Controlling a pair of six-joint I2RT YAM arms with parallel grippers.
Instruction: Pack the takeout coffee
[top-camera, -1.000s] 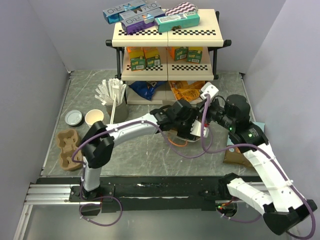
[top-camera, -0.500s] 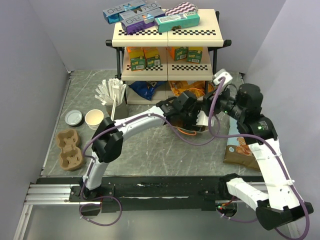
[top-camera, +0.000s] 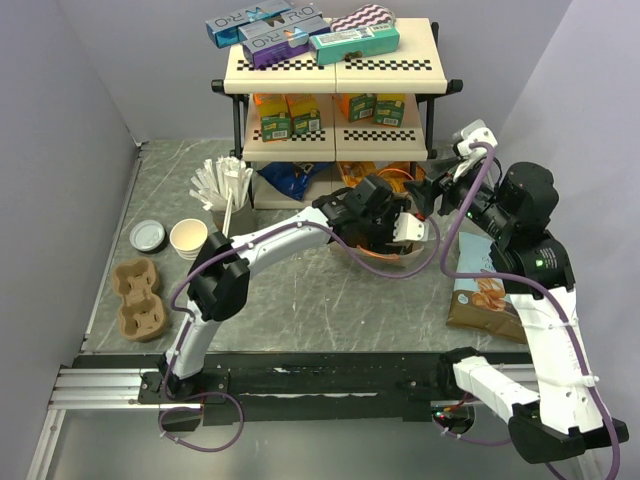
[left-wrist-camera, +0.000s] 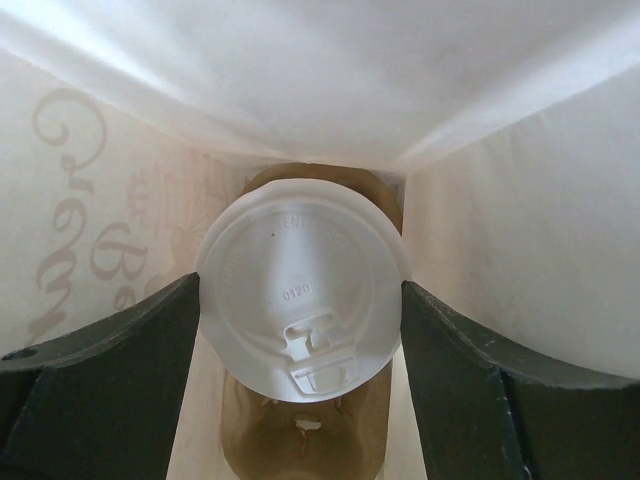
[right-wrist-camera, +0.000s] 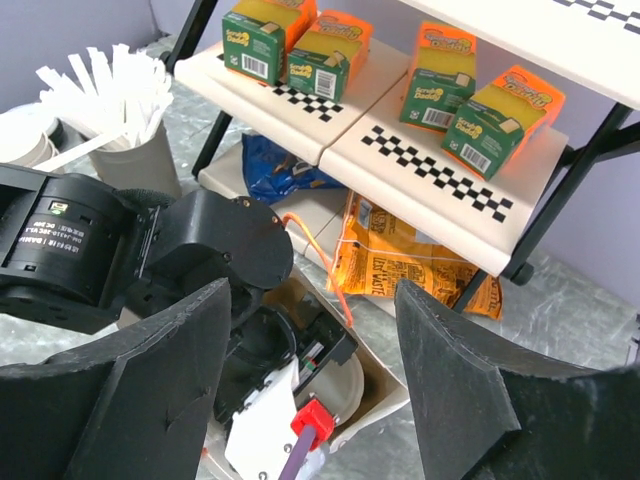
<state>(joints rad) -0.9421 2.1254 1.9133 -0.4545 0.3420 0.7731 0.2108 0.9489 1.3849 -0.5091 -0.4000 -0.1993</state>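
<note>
Takeout coffee (top-camera: 188, 238) lidded, inside bag, mid-bench. Left tool (left-wrist-camera: 300, 300) down inside white paper bag (left-wrist-camera: 520, 200), mid-bench, pinching coffee cup (left-wrist-camera: 300, 265) at its lid. Right tool (right-wrist-camera: 312, 300) spread wide, empty, above bag toward far edge.

The left arm (top-camera: 275, 240) and right arm (top-camera: 552, 338) are built of white links joined by black cylindrical joints (top-camera: 215, 290) (small white print is carried on one), purple cables (top-camera: 385, 271) are run along both, and the left gripper (left-wrist-camera: 300, 300) is fitted with dark grey wedge-shaped fingers (left-wrist-camera: 100, 400).
</note>
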